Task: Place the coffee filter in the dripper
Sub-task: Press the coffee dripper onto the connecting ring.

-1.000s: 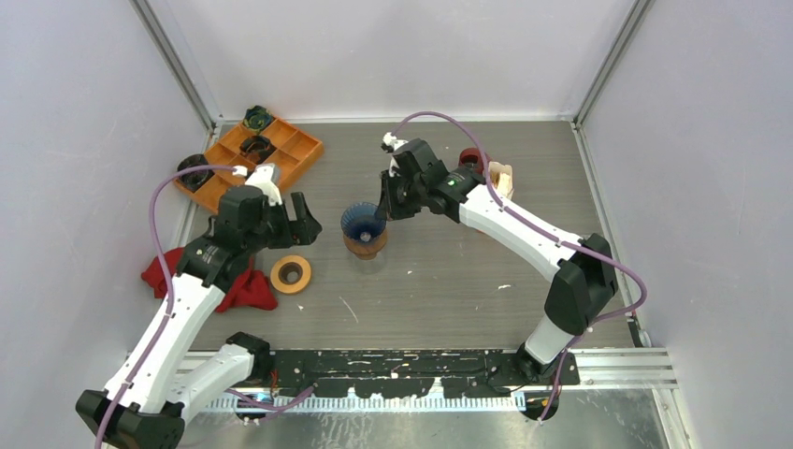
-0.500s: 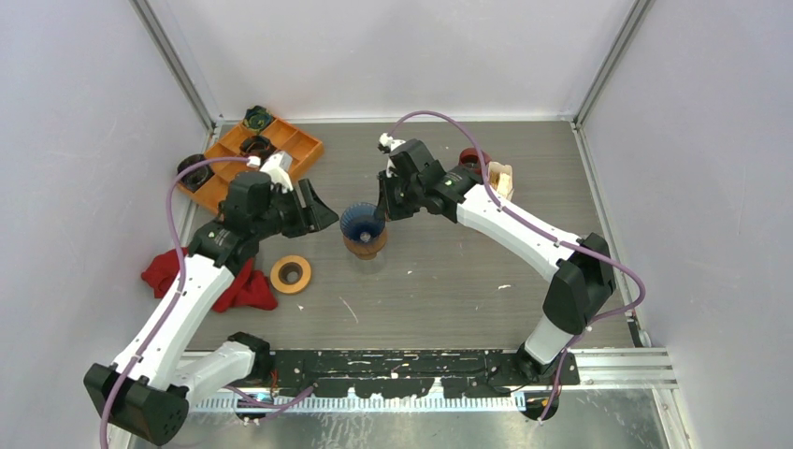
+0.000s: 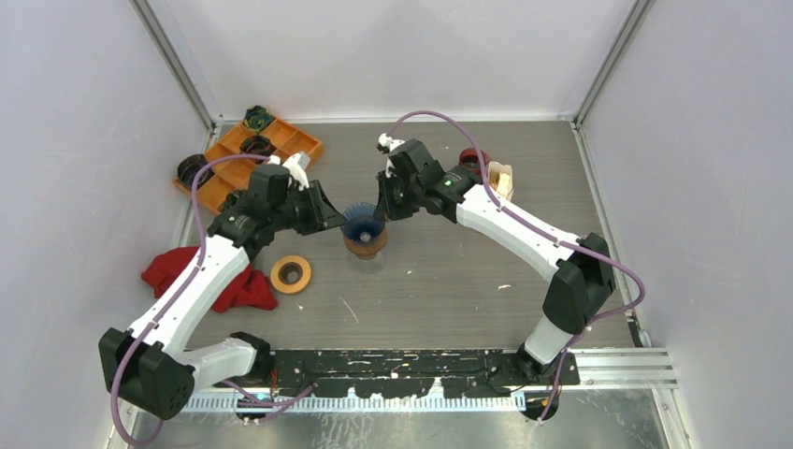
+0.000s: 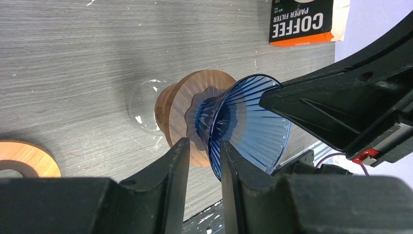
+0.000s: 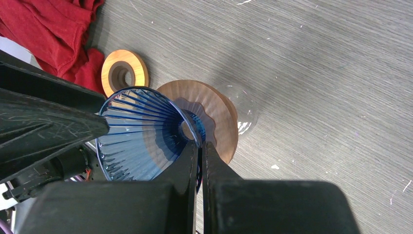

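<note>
The grey table (image 3: 449, 281) carries a blue dripper (image 3: 363, 224), wooden ring (image 3: 291, 273), red cloth (image 3: 178, 271), orange tray (image 3: 297, 148) and filter box (image 4: 304, 19).

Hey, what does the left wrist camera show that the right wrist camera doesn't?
Only the left wrist view shows the coffee filter box, cut off by the top edge of the picture. Only the right wrist view shows the red cloth, in its top left corner. Both show the blue dripper on its wooden base, the wooden ring lying beside it, and the grey table.
</note>
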Controlling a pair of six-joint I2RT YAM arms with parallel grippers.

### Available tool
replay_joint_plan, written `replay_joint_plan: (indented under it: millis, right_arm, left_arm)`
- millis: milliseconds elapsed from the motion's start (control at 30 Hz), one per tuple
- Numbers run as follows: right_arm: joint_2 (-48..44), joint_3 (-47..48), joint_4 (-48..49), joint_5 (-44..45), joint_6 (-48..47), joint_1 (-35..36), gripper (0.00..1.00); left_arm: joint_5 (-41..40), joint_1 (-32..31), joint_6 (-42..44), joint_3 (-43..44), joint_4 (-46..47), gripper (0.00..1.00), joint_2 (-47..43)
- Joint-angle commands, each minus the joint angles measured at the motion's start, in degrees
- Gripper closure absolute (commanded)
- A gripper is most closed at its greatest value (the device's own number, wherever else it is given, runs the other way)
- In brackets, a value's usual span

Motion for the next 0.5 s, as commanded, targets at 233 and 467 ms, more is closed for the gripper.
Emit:
replay_joint_plan:
  millis: [233,467]
  right_arm:
    - [2.0,0.1,-1.2,2.6,-1.9,0.4,0.99]
    - [2.3,-2.6,-0.5,3.6,-2.3,0.4,0.99]
  left_arm:
    - [1.0,-2.1,0.5,3.2,2.2,0.82,3.1]
    - [-1.0,-3.8,1.7,3.6,0.7,0.87,4.1]
